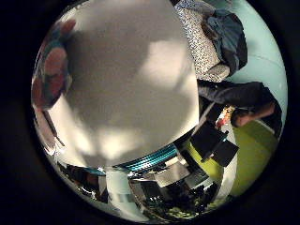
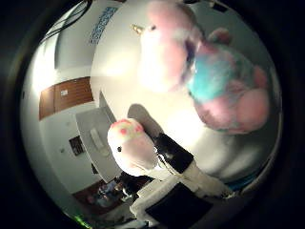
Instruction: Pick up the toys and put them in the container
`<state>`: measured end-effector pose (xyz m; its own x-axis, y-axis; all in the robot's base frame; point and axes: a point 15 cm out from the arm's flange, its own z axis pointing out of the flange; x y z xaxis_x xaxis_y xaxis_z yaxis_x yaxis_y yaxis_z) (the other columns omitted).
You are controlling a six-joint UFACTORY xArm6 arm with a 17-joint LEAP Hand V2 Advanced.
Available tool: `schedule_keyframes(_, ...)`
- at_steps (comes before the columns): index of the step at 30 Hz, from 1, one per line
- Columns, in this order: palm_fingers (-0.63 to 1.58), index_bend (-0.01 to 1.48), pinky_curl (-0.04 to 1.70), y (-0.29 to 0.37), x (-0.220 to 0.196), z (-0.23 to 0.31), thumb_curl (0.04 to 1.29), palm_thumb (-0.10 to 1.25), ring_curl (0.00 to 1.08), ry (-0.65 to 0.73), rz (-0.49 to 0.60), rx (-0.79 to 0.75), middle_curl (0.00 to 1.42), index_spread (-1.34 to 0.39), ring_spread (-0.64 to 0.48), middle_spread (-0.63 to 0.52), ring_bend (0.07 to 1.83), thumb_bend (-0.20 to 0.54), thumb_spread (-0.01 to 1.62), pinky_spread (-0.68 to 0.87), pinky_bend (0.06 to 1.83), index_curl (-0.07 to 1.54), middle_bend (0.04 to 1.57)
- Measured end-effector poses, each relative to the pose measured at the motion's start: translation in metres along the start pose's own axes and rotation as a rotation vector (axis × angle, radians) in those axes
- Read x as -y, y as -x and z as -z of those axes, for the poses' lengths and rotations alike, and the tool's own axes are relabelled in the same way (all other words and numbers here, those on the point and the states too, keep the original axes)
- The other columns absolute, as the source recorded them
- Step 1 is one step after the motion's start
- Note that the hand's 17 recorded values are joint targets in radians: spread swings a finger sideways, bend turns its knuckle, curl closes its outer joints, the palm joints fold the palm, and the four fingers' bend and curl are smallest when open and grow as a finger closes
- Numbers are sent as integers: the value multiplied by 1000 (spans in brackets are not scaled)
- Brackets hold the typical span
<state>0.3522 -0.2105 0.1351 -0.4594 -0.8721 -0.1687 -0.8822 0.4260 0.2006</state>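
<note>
- From my remote seat, the thumb-side palm view shows a big plush unicorn (image 2: 209, 81) lying on the white surface (image 2: 119, 57), its pale pink head with a small gold horn, its body a blur of teal, pink and purple.
- A white fingertip (image 2: 131, 150) with pink spots and a dark dot on it is nearer the palm, part of the hand (image 2: 183, 167).
- One black-and-white finger ends in that white tip and touches no plush; I cannot tell whether the fingers are spread or pressed together.
- In the little-finger-side view the surface fills most of the frame, with the unicorn's colours at its far edge.
- Past the surface's edge I see a patterned cushion (image 1: 201, 44), dark cloth (image 1: 229, 37) on it, and a yellow-green floor (image 1: 253, 154).
- I see no container in either view.
</note>
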Motion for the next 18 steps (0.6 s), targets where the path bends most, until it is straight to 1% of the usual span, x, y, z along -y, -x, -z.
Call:
schedule_keyframes(4, 169, 161, 267, 8, -3, -11, 322, 527, 249, 13, 1, -5, 333, -215, 202, 63, 358, -21, 1134, 446, 499, 269, 205)
schedule_keyframes(6, 206, 160, 262, 11, -4, -16, 324, 531, 252, 19, 1, -8, 339, -203, 194, 48, 375, -20, 1131, 448, 482, 271, 226)
schedule_keyframes(7, 250, 155, 257, 12, -5, -17, 327, 538, 254, 23, 1, -9, 349, -197, 185, 21, 399, -20, 1124, 445, 472, 270, 257)
schedule_keyframes(10, 374, 154, 247, 19, -8, -22, 333, 565, 272, 35, 10, -15, 374, -198, 95, -56, 487, -19, 1109, 390, 462, 268, 326)
schedule_keyframes(12, 441, 160, 243, 22, -9, -29, 339, 586, 282, 52, 17, -17, 394, -206, 19, -95, 534, -17, 1098, 306, 471, 271, 378)
schedule_keyframes(13, 556, 171, 228, 23, -10, -30, 344, 609, 301, 56, 21, -20, 420, -230, -72, -128, 613, -13, 1094, 200, 461, 271, 444)
schedule_keyframes(14, 748, 164, 240, 22, -10, -31, 350, 640, 333, 59, 26, -27, 459, -271, -173, -177, 716, -11, 1086, 25, 556, 269, 522)
schedule_keyframes(15, 888, 190, 268, 20, -10, -31, 355, 664, 371, 59, 30, -34, 495, -310, -238, -218, 796, -9, 1083, -124, 642, 286, 572)
schedule_keyframes(16, 944, 197, 289, 20, -10, -29, 363, 688, 394, 57, 33, -38, 529, -346, -288, -249, 838, -10, 1079, -242, 706, 301, 614)
schedule_keyframes(17, 1085, 240, 310, 20, -9, -26, 371, 702, 420, 49, 36, -44, 557, -369, -302, -263, 885, -10, 1072, -286, 751, 326, 660)
schedule_keyframes(18, 1164, 319, 351, 20, -9, -22, 386, 740, 462, 44, 39, -46, 610, -409, -325, -289, 945, -8, 1065, -350, 823, 378, 726)
